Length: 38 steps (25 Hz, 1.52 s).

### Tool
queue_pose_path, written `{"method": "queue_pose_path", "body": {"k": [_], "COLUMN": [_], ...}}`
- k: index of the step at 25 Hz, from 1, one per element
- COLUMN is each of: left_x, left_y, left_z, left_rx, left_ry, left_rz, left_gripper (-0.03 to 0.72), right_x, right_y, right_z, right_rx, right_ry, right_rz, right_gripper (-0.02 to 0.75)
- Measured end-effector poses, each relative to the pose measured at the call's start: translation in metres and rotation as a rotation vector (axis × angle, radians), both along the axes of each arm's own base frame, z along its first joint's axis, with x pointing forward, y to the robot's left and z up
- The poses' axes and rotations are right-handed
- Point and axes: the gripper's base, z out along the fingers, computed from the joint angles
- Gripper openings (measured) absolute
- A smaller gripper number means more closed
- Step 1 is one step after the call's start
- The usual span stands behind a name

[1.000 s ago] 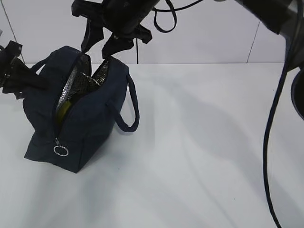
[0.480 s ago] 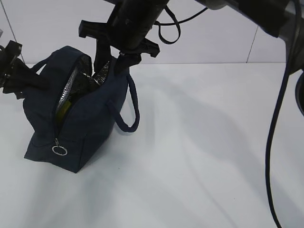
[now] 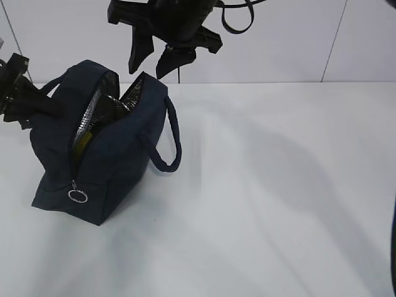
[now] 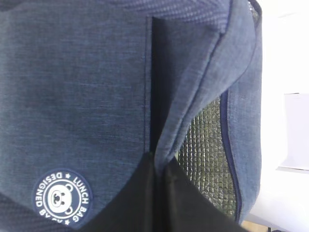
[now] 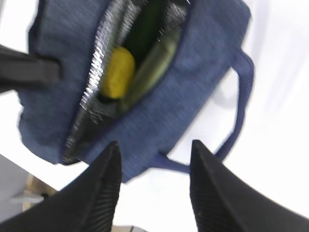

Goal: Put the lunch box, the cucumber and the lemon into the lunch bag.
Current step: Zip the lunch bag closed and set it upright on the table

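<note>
1. The lunch bag [image 3: 102, 154] stands unzipped at the left of the white table [image 3: 260, 204].
2. Inside it lie the lemon [image 5: 117, 72], the cucumber [image 5: 148, 24] and the lunch box [image 5: 152, 65].
3. The right gripper [image 3: 154, 57] hangs above the bag's mouth, jaws apart and empty.
4. The left gripper [image 4: 159, 166] is clamped on the bag's left edge.

The exterior cam sat out front, looking down at a slant across the white bench [image 3: 260, 204], with the lunch bag [image 3: 108, 167] off to the left. The left wrist cam was jammed right up against the bag's side, so close the fabric and the round logo [image 4: 63, 198] filled the shot. The right wrist cam looked straight down from above into the bag's open mouth. All three views shared that bag and its foil lining [image 5: 104, 58].
</note>
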Motion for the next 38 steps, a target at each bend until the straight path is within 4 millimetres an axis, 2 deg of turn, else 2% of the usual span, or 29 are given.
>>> {"method": "queue_pose_path", "body": {"k": [2, 4, 8, 11, 17, 24, 38], "left_x": [0.0, 0.0, 0.0, 0.0, 0.0, 0.0, 0.0], "left_y": [0.0, 0.0, 0.0, 0.0, 0.0, 0.0, 0.0], "left_z": [0.0, 0.0, 0.0, 0.0, 0.0, 0.0, 0.0], "left_rx": [0.0, 0.0, -0.002, -0.002, -0.002, -0.002, -0.002], "left_ry": [0.0, 0.0, 0.002, 0.002, 0.002, 0.002, 0.001], "left_rz": [0.0, 0.0, -0.003, -0.003, -0.004, -0.004, -0.002], "left_gripper": [-0.008, -0.008, -0.008, -0.008, -0.008, -0.008, -0.008], "right_x": [-0.008, -0.015, -0.018, -0.016, -0.011, 0.0, 0.008], "right_y": [-0.006, -0.011, -0.014, -0.013, -0.011, -0.002, 0.005], "right_z": [0.008, 0.007, -0.014, -0.026, -0.035, -0.061, -0.062], "right_rx": [-0.01, -0.034, -0.08, -0.101, -0.106, -0.068, 0.015], "right_ry": [-0.002, 0.014, 0.084, 0.114, 0.116, 0.148, 0.108], "right_rz": [-0.002, -0.004, -0.013, -0.023, -0.044, -0.067, -0.114], "right_gripper": [0.366, 0.366, 0.366, 0.366, 0.366, 0.366, 0.366]}}
